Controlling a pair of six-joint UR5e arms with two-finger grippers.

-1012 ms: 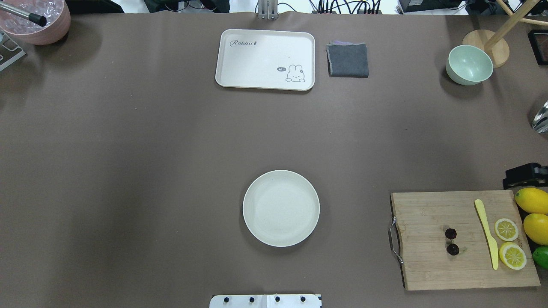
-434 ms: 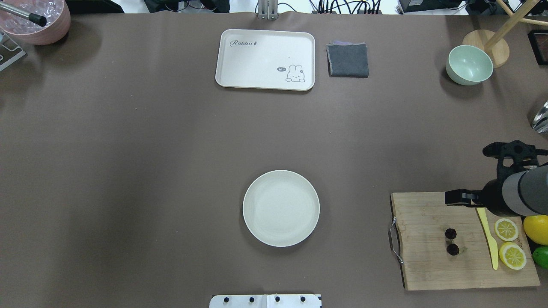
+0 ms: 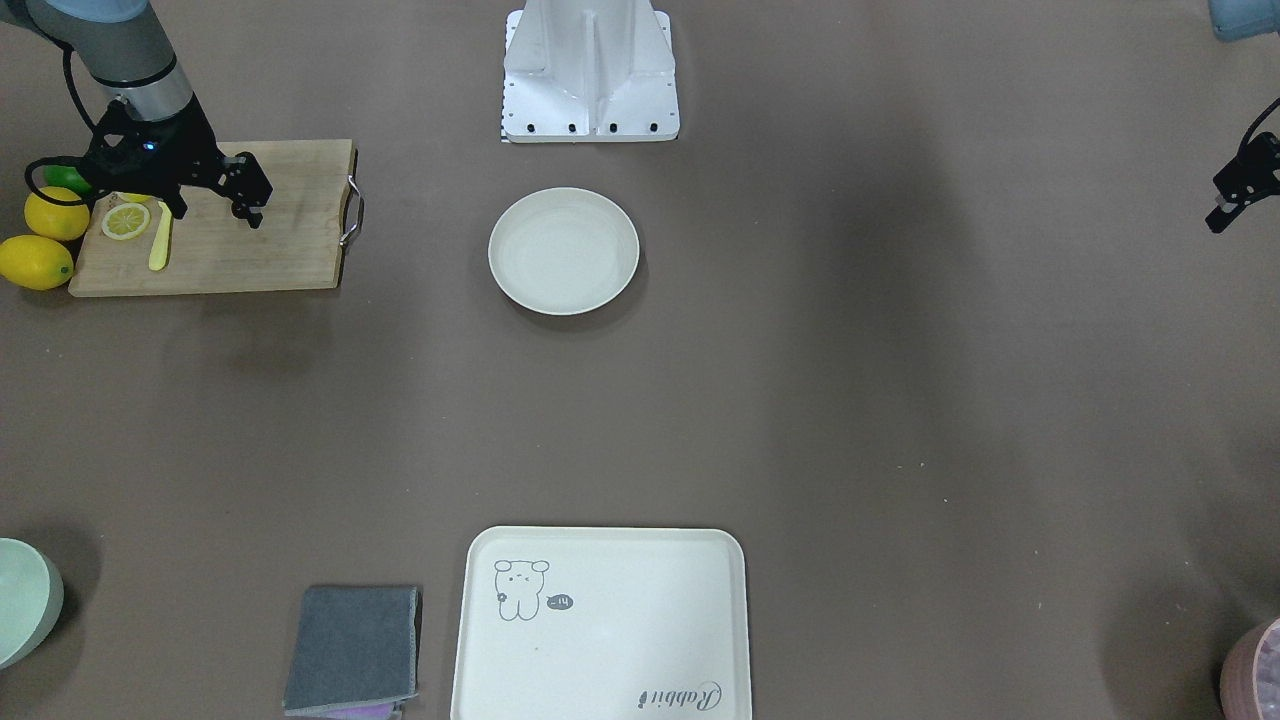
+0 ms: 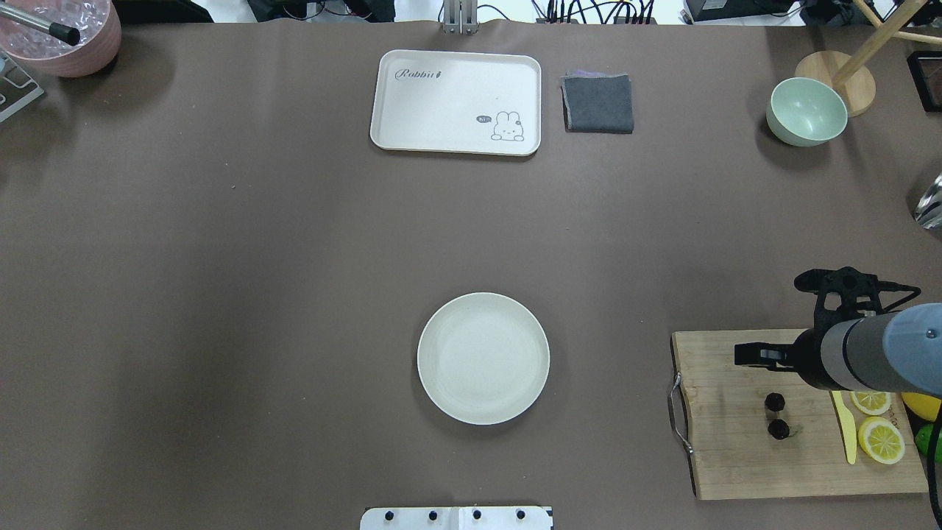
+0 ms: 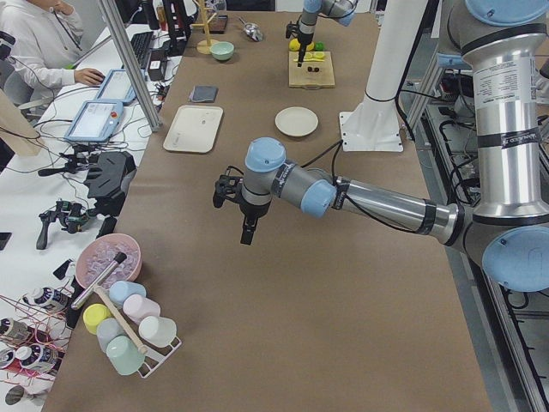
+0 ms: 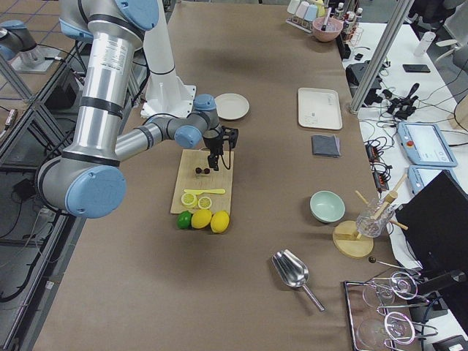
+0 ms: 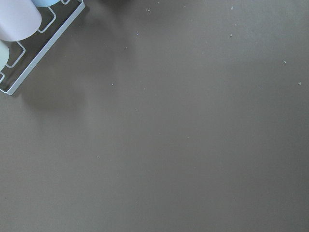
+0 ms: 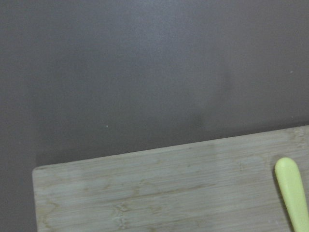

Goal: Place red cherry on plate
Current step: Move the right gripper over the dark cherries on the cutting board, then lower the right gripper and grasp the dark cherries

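Note:
The red cherry [image 4: 776, 416], two tiny dark fruits, lies on the wooden cutting board [image 4: 736, 456] at the right. The cream plate [image 4: 483, 358] sits empty at the table's middle, close to the robot base. My right gripper [image 4: 769, 358] hovers open over the board's far part, just beyond the cherry and holding nothing. From the front, the right gripper [image 3: 216, 213] hides the cherry. My left gripper [image 3: 1252, 222] hangs open over bare table far to the left, with nothing in it. Neither wrist view shows any fingers.
A yellow knife [image 4: 850, 442], lemon slices [image 4: 881, 439], whole lemons [image 3: 35, 262] and a lime [image 4: 929, 442] crowd the board's right side. Along the far side stand a rabbit tray [image 4: 456, 103], grey cloth [image 4: 597, 103], green bowl [image 4: 806, 112] and pink bowl [image 4: 62, 37].
The right arm has come in from the right edge and moved left over the cutting board's far edge, closer to the cherry. The cherry and the plate have not moved.

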